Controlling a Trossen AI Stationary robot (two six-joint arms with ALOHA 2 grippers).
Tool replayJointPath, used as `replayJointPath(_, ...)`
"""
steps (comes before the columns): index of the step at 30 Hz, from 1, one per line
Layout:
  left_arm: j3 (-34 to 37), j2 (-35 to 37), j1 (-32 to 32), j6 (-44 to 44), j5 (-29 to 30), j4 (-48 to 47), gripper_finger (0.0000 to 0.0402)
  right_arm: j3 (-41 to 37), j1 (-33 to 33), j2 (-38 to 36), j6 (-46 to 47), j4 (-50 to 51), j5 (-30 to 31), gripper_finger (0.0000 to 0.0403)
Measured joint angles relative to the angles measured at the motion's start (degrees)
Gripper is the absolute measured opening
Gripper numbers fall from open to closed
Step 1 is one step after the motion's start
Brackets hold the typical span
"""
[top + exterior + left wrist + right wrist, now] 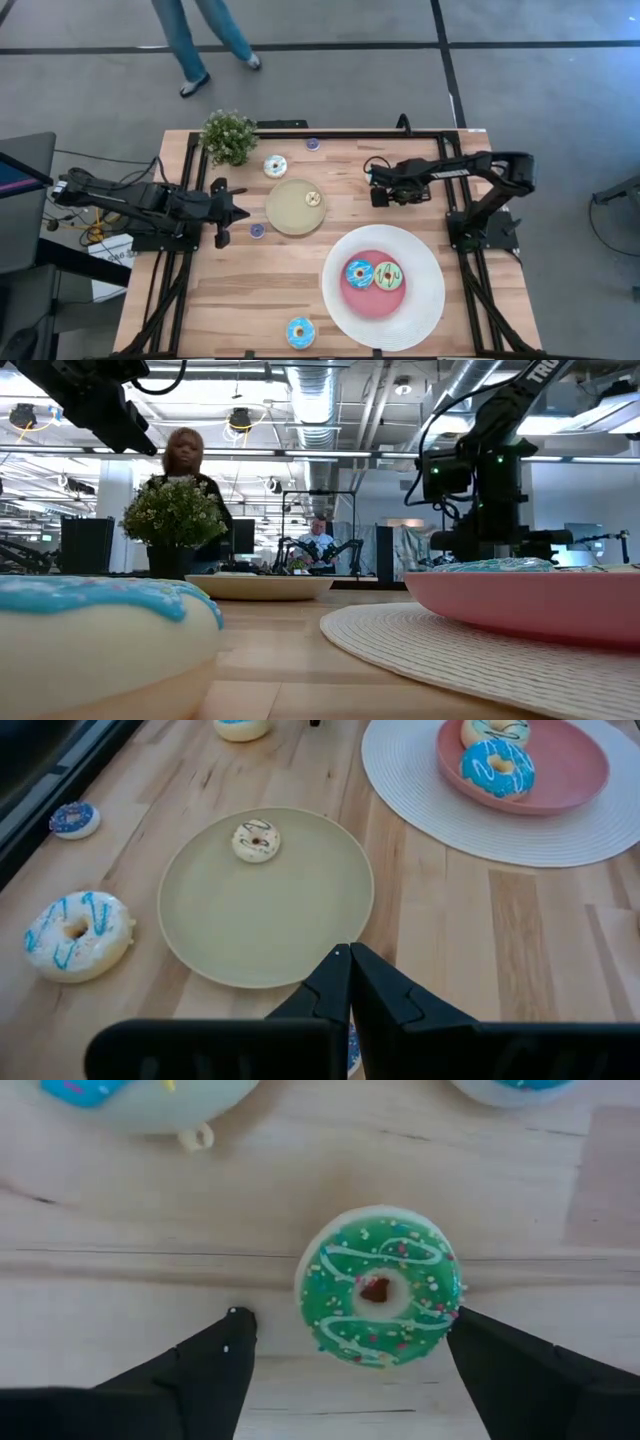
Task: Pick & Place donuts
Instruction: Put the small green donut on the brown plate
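The right tool [345,1325] hangs spread wide over a small green-iced ring donut with white drizzle and sprinkles [378,1285], one finger to each side, probably lined up for a pinch. The donut lies flat on the wooden surface [300,1190] near its far right (hidden under the tool from above). The left tool [349,960], pressed together, waits by the tan round plate [230,910] holding a tiny cream donut [256,840].
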State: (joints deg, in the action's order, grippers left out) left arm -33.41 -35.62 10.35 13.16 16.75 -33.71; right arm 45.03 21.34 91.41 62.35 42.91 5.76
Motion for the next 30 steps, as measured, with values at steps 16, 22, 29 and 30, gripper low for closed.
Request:
replayJointPath(16,0.00,0.00,0.00,-0.27,0.04,0.00,0.0000,-1.34,2.48,-2.07,-0.55,-0.18,-1.05,0.0301)
replayJointPath(22,0.00,0.00,0.00,-0.23,0.07,0.00,0.0000,-1.72,2.21,-2.18,-0.39,-0.60,-1.56,0.0301)
replayJointPath(29,-0.02,0.00,0.00,-0.22,0.11,0.01,0.0000,-1.79,2.28,-2.18,-0.68,-1.60,-2.40,0.0271)
replayJointPath(30,-0.02,0.00,0.00,-0.21,0.11,0.02,0.0000,-1.79,2.26,-2.18,-0.68,-1.69,-2.40,0.0262)
